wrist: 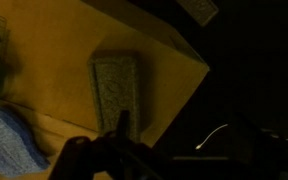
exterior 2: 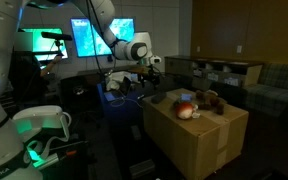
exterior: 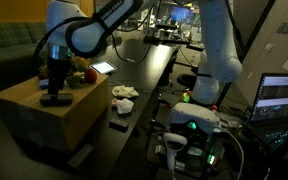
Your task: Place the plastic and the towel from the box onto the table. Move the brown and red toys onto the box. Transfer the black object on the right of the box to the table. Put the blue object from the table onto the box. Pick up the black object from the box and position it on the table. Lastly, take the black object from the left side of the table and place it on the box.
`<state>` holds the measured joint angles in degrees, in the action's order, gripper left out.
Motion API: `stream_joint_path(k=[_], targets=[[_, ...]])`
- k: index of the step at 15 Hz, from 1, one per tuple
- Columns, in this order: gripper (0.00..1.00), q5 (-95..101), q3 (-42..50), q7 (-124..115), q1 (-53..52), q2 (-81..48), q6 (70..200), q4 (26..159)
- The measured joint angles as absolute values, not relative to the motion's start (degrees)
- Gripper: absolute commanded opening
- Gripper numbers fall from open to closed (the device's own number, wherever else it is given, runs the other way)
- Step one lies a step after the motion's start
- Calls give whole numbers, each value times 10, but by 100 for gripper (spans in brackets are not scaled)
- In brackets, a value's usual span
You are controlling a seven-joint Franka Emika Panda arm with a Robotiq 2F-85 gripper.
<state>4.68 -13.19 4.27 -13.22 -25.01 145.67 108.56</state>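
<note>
The tan box (exterior: 79,115) (exterior 2: 199,140) stands beside the dark table (exterior: 149,75). On the box's top lie a red toy (exterior: 88,73) (exterior 2: 187,110) and a brown toy (exterior 2: 213,100). A flat dark rectangular object (exterior: 54,99) (wrist: 115,85) also lies on the box near its edge. My gripper (exterior: 54,86) (exterior 2: 148,78) hangs just above that object, open, with nothing between its fingers. In the wrist view the gripper (wrist: 122,150) is only a dark shape at the bottom. White crumpled plastic (exterior: 124,97) lies on the table. A blue towel (wrist: 4,140) shows at the lower left.
The room is dim. The robot's white base (exterior: 219,60) stands at the table's near end, with a lit laptop (exterior: 284,100) beside it. A small lit screen (exterior: 102,68) lies on the table behind the box. Monitors (exterior 2: 94,38) glow at the back.
</note>
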Motion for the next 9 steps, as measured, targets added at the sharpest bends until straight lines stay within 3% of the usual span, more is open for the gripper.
stream_joint_path(k=[9], targets=[[100,73,-132,52,-139,-251,1484,1110]])
